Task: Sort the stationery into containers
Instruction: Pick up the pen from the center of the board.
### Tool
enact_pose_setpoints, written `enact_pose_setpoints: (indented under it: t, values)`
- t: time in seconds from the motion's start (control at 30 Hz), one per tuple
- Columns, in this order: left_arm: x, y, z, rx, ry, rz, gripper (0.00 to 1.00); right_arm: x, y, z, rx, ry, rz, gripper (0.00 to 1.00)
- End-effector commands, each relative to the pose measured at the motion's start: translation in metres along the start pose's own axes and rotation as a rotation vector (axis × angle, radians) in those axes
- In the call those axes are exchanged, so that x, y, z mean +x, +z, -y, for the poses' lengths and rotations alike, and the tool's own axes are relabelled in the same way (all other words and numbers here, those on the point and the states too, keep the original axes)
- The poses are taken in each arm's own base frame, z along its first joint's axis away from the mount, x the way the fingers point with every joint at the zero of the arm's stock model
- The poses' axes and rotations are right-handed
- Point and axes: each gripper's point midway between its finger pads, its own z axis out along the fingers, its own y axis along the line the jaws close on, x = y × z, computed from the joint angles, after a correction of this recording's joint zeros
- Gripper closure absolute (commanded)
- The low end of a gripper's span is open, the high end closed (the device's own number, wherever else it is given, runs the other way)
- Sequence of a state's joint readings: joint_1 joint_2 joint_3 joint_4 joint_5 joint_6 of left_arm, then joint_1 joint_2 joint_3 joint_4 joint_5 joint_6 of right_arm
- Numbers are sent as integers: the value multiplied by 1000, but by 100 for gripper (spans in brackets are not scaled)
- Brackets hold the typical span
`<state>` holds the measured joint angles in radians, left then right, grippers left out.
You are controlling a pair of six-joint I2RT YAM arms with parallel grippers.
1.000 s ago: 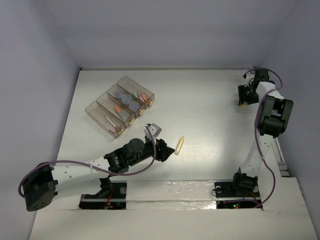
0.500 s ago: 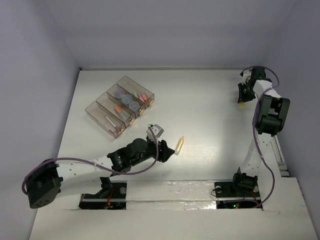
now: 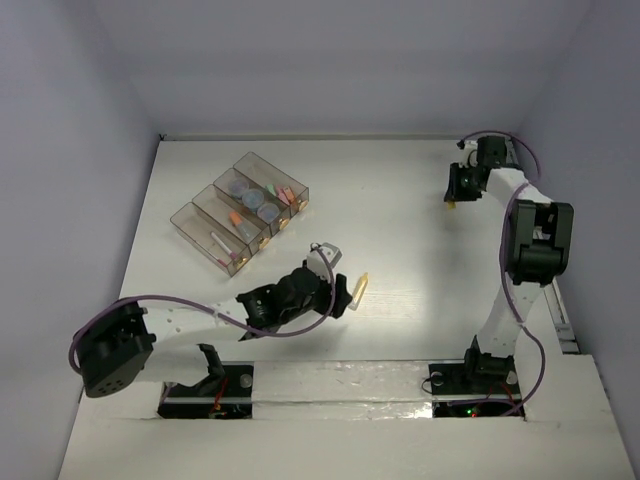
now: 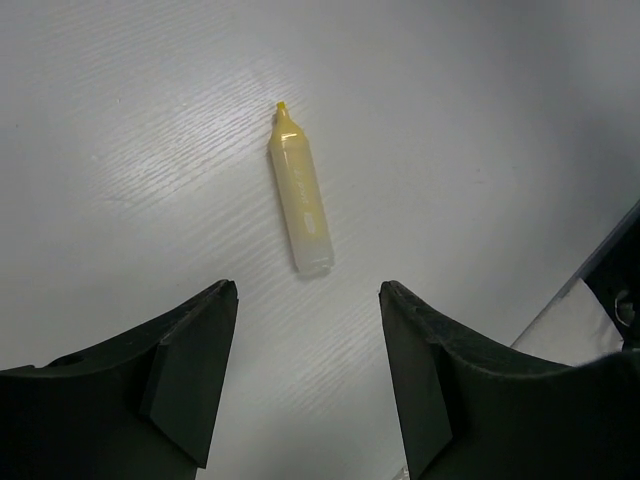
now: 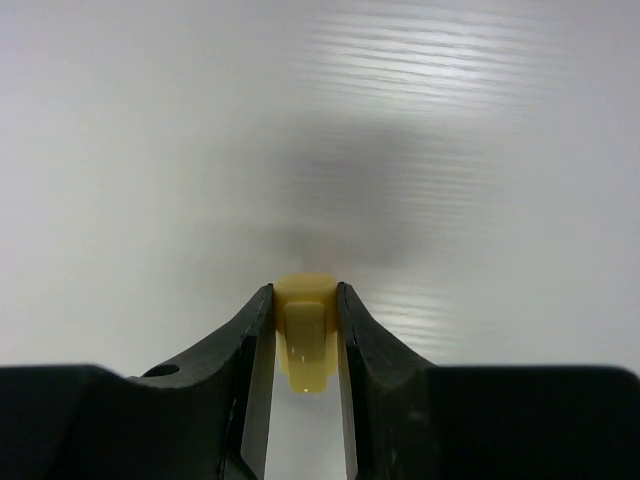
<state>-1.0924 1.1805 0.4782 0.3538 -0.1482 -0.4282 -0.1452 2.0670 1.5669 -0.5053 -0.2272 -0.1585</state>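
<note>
A yellow stick lies flat on the white table, its pointed tip facing away from my left gripper. My left gripper stands open just short of its blunt end, with nothing between the fingers. At the back right, my right gripper is shut on a small yellow cap-like piece, held above the table. The containers sit at the back left and hold round rolls, coloured sticks and a white pen.
White walls close the table at the back and both sides. The right arm's upright links stand along the right edge. Both arm bases are at the near edge.
My left arm has lowered its gripper beside the yellow stick, jaws a little wider. My right gripper has moved left from the back right corner with the yellow piece.
</note>
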Motion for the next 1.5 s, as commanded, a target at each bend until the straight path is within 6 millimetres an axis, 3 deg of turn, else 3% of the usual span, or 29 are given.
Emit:
enact_pose_setpoints:
  t: [0.0, 0.03, 0.07, 0.1, 0.2, 0.27, 0.3, 0.33, 0.37, 0.4, 0.43, 0.47, 0.53, 0.57, 0.77, 1.2, 1.47]
  values:
    - [-19, 8, 0, -62, 9, 21, 44, -62, -42, -50, -92, 28, 277, 100]
    - [-20, 11, -6, -101, 17, 21, 44, -63, -48, -61, -108, 45, 298, 100]
    - [-30, 15, -3, -109, 24, 30, 44, -70, -67, -87, -152, 78, 346, 100]
    - [-20, 22, -10, -152, 51, -13, 43, -60, -65, -99, -179, 93, 359, 100]
    - [-16, 38, -14, -199, 89, -64, 44, -41, -89, -150, -302, 144, 387, 100]
    - [-21, 46, -15, -227, 110, -65, 46, -42, -106, -174, -379, 175, 442, 100]
    - [-14, 52, -18, -246, 124, -93, 46, -45, -126, -193, -430, 158, 488, 100]
    - [-13, 55, -20, -257, 133, -100, 47, -30, -125, -200, -447, 165, 465, 100]
    - [-18, 59, -17, -253, 138, -94, 47, -26, -132, -207, -459, 172, 471, 100]
    - [-11, 65, -20, -268, 148, -119, 47, -22, -138, -213, -468, 167, 480, 100]
    - [-9, 69, -20, -271, 154, -128, 47, -14, -152, -223, -486, 146, 499, 100]
    - [-15, 74, -15, -266, 156, -119, 48, -11, -157, -223, -473, 148, 514, 100]
    - [-6, 83, -19, -280, 174, -154, 48, -8, -178, -220, -471, 150, 561, 100]
    - [-11, 88, -15, -276, 174, -147, 49, 1, -179, -221, -466, 155, 555, 100]
    - [0, 104, -18, -302, 200, -206, 54, 18, -202, -215, -457, 131, 599, 100]
    - [24, 81, -15, -297, 143, -256, 51, 31, -200, -217, -478, 96, 594, 100]
    - [36, 83, -10, -315, 125, -287, 59, 36, -205, -223, -519, 89, 590, 100]
